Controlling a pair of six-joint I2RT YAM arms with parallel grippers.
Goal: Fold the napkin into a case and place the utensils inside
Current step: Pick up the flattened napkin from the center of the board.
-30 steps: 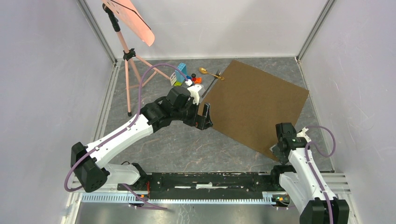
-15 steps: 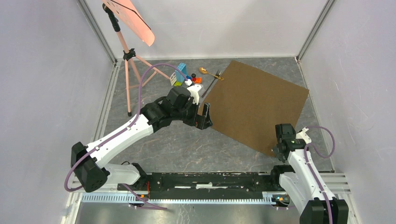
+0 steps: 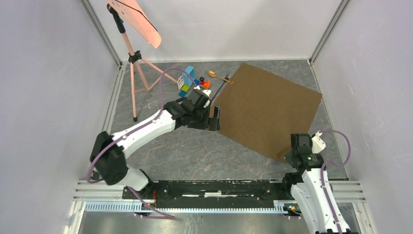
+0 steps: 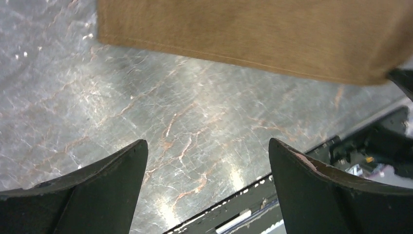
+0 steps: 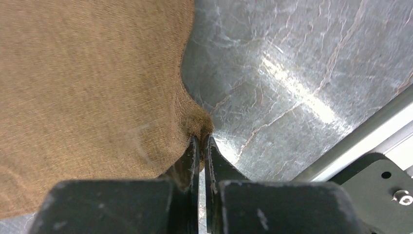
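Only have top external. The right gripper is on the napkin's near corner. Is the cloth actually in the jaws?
Observer: Yes. The right wrist view shows the right gripper shut on the napkin corner, with cloth puckered at the pinch.
Operator: Left one holding anything?
Observer: No. The left wrist view shows the left gripper wide open over bare table. The napkin edge lies beyond its tips, not between them.
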